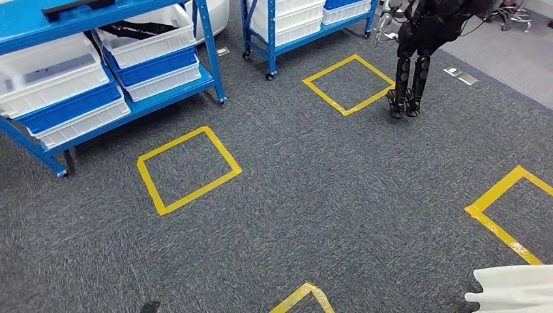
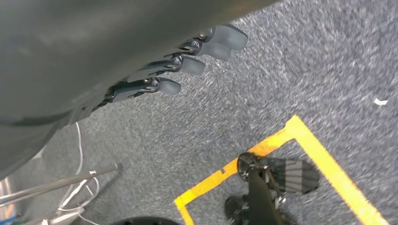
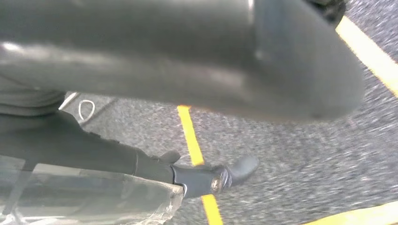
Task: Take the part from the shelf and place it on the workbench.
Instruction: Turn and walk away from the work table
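The right hand [image 3: 187, 180] is gripping a clear plastic-wrapped part [image 3: 89, 199] over the grey carpet [image 1: 326, 195].
No writing is showing legibly anywhere. The left hand [image 2: 178, 61] is hanging with fingers [image 2: 166, 86] apart, holding nothing. Blue shelves [image 1: 209, 72] are carrying white and blue bins [image 1: 59, 72], yellow tape squares [image 1: 188, 169] are marking the floor, and another black robot [image 1: 417, 52] is standing nearby.

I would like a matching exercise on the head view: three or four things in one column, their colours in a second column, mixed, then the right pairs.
Things:
1. shelf frame
2. floor squares
3. carpet
4. other robot's legs

Colours:
A. grey
B. black
C. blue
D. yellow

Pairs: 1-C, 2-D, 3-A, 4-B
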You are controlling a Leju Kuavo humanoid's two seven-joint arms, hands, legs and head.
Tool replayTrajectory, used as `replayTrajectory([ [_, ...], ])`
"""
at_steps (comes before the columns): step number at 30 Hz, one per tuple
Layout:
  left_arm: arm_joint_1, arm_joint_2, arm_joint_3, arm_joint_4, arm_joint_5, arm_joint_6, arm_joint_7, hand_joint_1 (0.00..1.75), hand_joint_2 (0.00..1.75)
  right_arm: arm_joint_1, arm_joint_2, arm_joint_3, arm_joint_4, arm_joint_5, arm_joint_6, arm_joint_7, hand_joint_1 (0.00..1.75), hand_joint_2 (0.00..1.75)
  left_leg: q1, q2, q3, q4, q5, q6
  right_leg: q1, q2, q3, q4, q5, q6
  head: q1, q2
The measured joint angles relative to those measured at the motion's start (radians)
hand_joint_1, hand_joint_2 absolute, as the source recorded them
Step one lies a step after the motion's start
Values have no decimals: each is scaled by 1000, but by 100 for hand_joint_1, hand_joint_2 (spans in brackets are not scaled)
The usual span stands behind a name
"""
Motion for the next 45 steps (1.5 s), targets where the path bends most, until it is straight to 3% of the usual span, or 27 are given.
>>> replayTrajectory([
  [2,-2,0,0,0,-1,0,0,0,0,2,0,0,0,1,0,0,0,0,0,-16,-2,0,2,2,-4,23,-48,92,-37,-5,1,0],
  [4,-1,0,0,0,-2,0,0,0,0,4,-2,-1,1,3,0,1,0,0,0,-41,-2,0,1,2,-6,27,-84,141,-40,5,2,0],
  [6,0,-1,0,0,-3,0,0,0,0,6,-4,-3,1,6,0,1,0,0,1,-76,-2,3,0,-2,-12,35,-77,89,5,28,2,0],
  [7,0,-1,0,0,-3,0,0,0,0,5,-5,-4,1,7,0,0,0,0,1,-89,-2,5,-1,-7,-18,49,-46,12,40,39,2,0],
  [8,0,-1,0,0,-3,0,0,0,0,4,-5,-5,2,7,0,-1,0,0,0,-101,-4,11,-5,-14,-21,63,-19,-54,69,42,3,0],
  [10,0,-1,0,0,-3,1,0,0,0,1,-5,-6,2,8,1,-1,0,0,-2,-118,-10,21,-12,-29,-21,78,8,-118,94,29,2,0],
  [12,2,0,0,0,-4,2,0,0,0,-2,-4,-6,2,9,2,-1,0,0,1,-127,-15,24,-14,-40,-19,63,11,-118,98,7,0,0],
  [14,4,0,0,1,-5,3,0,0,0,-4,-2,-6,2,9,2,-2,0,0,4,-87,-28,54,-32,-49,-21,49,16,-120,100,-9,-4,0],
  [16,3,0,0,1,-6,3,0,0,0,-1,-2,-7,2,10,2,-3,0,0,6,-27,-74,155,-90,-58,-17,30,20,-122,97,-22,-10,0],
  [18,2,-1,0,1,-7,3,0,0,0,2,-2,-7,2,10,2,-3,0,0,9,-6,-138,283,-147,-63,-9,8,22,-121,93,-30,-12,0],
  [19,2,-1,0,1,-8,3,0,0,0,3,-2,-7,2,10,2,-3,0,0,10,-3,-156,315,-152,-63,-6,-3,22,-121,91,-32,-13,0],
  [20,3,-1,0,1,-8,3,0,0,0,3,-2,-7,2,10,2,-3,0,0,10,-2,-154,306,-137,-61,-3,-13,24,-121,89,-33,-13,0],
  [21,4,-1,0,1,-10,4,0,0,0,3,-1,-7,2,10,2,-3,0,0,8,3,-131,260,-106,-55,0,-23,27,-121,87,-33,-13,0],
  [23,2,0,0,1,-12,4,0,0,0,2,2,-7,2,10,2,-3,0,0,-2,46,-58,121,-45,-34,6,-42,35,-122,81,-31,-11,0],
  [25,-2,0,0,1,-14,4,1,0,0,2,4,-7,2,10,2,-4,0,0,-16,81,-21,47,-27,-15,7,-61,40,-124,76,-26,-9,0],
  [26,-4,1,0,1,-14,4,1,0,0,1,6,-7,2,10,2,-4,0,0,-20,79,-21,42,-29,-10,8,-72,43,-126,75,-22,-9,0],
  [28,-4,1,0,1,-14,4,2,0,0,-1,7,-8,2,11,3,-4,0,0,-18,54,-12,22,-19,-2,10,-83,49,-131,73,-14,-9,0],
  [30,-5,0,0,1,-15,3,2,0,0,-1,7,-8,2,12,3,-4,0,0,-9,27,1,-5,-2,6,11,-39,33,-91,51,-12,-7,0],
  [32,-8,-2,0,1,-16,3,3,0,0,2,5,-10,2,12,3,-4,0,0,-3,0,5,-15,7,9,3,16,-29,31,-1,-17,-5,0],
  [34,-8,-3,0,1,-16,3,3,0,0,6,1,-13,2,12,3,-4,0,0,-2,-30,3,-14,8,8,-6,28,-90,141,-35,-11,-3,0],
  [35,-6,-4,0,1,-16,3,3,0,0,7,-1,-15,2,13,3,-4,0,0,-1,-46,3,-13,7,5,-11,29,-98,148,-29,0,-4,0],
  [37,-5,-5,0,1,-17,3,3,0,0,7,-3,-16,2,13,3,-4,0,0,5,-75,2,-6,4,-6,-25,39,-52,38,26,28,-3,0],
  [38,-5,-6,0,1,-17,3,3,0,0,6,-4,-16,3,14,3,-4,0,0,6,-88,1,0,0,-14,-30,51,-21,-30,54,38,-2,0],
  [39,-5,-6,0,1,-17,4,2,0,0,6,-4,-16,3,15,3,-5,0,0,6,-99,-1,8,-6,-23,-33,61,4,-85,75,40,0,0],
  [41,-4,-6,0,1,-17,5,2,0,0,3,-3,-16,4,18,3,-6,0,0,5,-112,-7,17,-14,-38,-30,67,20,-116,84,26,1,0],
  [43,-1,-5,0,1,-18,6,1,0,0,1,-2,-16,4,21,4,-7,0,0,10,-116,-11,21,-16,-47,-29,53,25,-117,87,9,0,0],
  [45,2,-5,0,1,-18,6,0,0,0,1,-1,-16,4,24,4,-9,0,0,15,-76,-30,66,-43,-54,-29,39,29,-117,88,-6,-4,0],
])
